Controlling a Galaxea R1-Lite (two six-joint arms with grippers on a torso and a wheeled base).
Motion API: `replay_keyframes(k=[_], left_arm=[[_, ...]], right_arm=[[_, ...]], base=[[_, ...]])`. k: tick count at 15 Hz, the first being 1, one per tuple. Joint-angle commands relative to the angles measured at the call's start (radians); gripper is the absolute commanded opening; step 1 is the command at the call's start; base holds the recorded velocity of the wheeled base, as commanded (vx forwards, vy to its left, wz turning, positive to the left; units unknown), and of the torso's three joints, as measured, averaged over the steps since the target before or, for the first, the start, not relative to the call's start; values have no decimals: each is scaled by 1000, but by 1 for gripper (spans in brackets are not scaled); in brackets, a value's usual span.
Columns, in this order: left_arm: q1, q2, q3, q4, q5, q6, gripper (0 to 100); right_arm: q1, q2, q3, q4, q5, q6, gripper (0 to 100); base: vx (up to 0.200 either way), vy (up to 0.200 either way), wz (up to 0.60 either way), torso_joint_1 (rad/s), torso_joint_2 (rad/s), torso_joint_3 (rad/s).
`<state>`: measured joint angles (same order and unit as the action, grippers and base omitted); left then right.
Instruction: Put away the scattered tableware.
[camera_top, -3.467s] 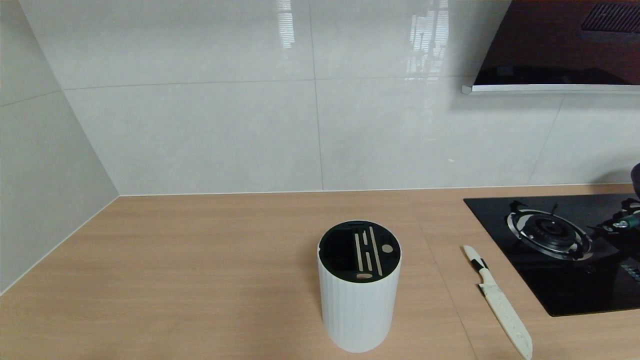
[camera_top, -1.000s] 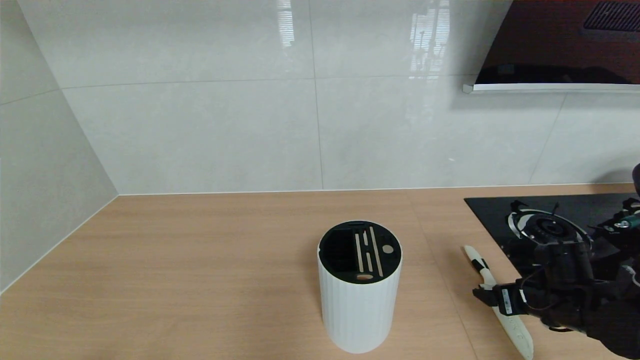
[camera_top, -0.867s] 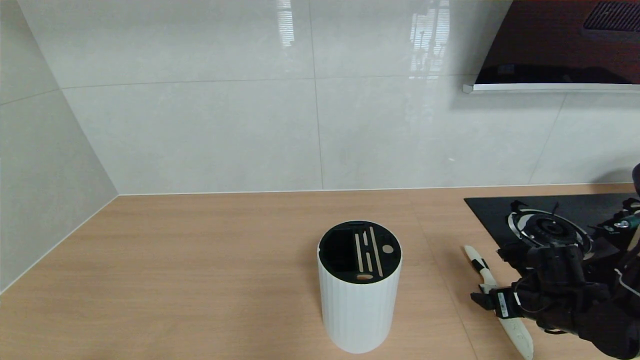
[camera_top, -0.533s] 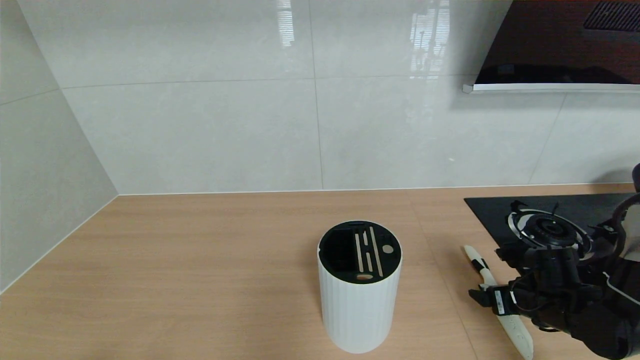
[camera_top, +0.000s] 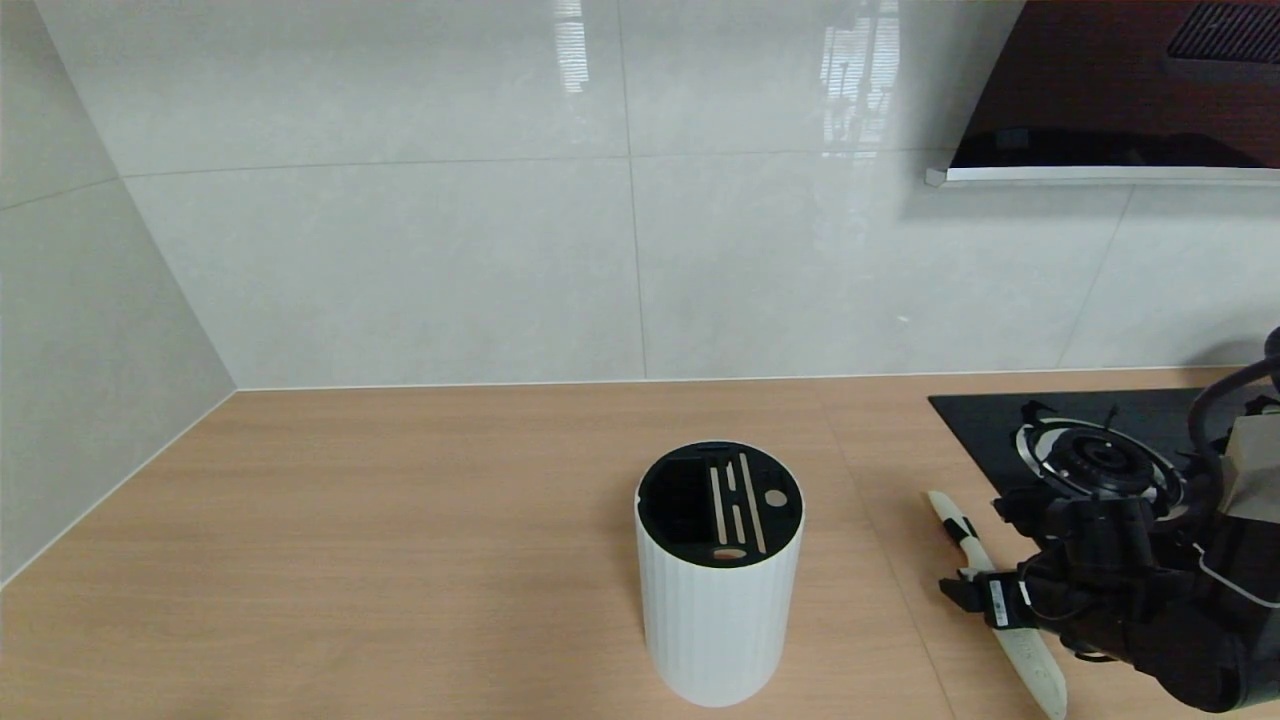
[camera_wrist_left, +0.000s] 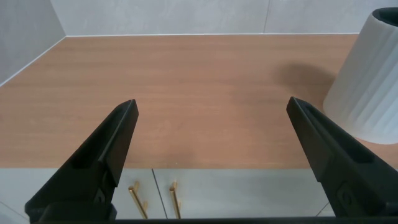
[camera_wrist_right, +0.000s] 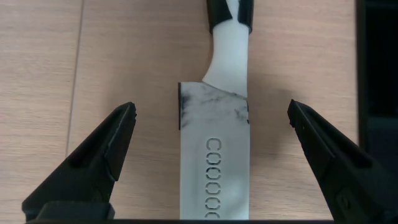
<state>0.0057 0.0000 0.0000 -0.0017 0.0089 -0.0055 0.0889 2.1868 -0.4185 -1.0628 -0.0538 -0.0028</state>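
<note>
Knife lies flat on the counter, at about four o'clock from the white ribbed holder, its handle pointing to eleven o'clock, just beside the stove. We see the right gripper low over it. A small white label on the gripper is too small to read.

From the left wrist we find the left gripper spread wide above the counter, with the holder near.

From the right wrist, the right gripper is unclenched, its fingers on either side of the knife without touching it. We make out a row of small rings marked along the blade.
</note>
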Motion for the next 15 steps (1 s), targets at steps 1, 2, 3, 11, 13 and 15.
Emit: replay_keyframes(k=[1,2,3,11,13,15], left_arm=[[0,0,0,0,0,-1,100],[0,0,0,-1,0,-1,100],[0,0,0,0,0,-1,100],[0,0,0,0,0,-1,100],[0,0,0,-1,0,-1,100],[0,0,0,0,0,-1,100]], right_arm=[[0,4,0,-5,2,0,100],[0,5,0,-13,0,0,100],[0,7,0,-19,0,0,100],[-8,25,0,-22,2,0,100],[-12,33,0,-22,2,0,100],[-14,33,1,-22,3,0,0]], base=[[0,0,0,0,0,0],[0,0,0,0,0,0],[0,0,0,0,0,0],[0,0,0,0,0,0],[0,0,0,0,0,0],[0,0,0,0,0,0]])
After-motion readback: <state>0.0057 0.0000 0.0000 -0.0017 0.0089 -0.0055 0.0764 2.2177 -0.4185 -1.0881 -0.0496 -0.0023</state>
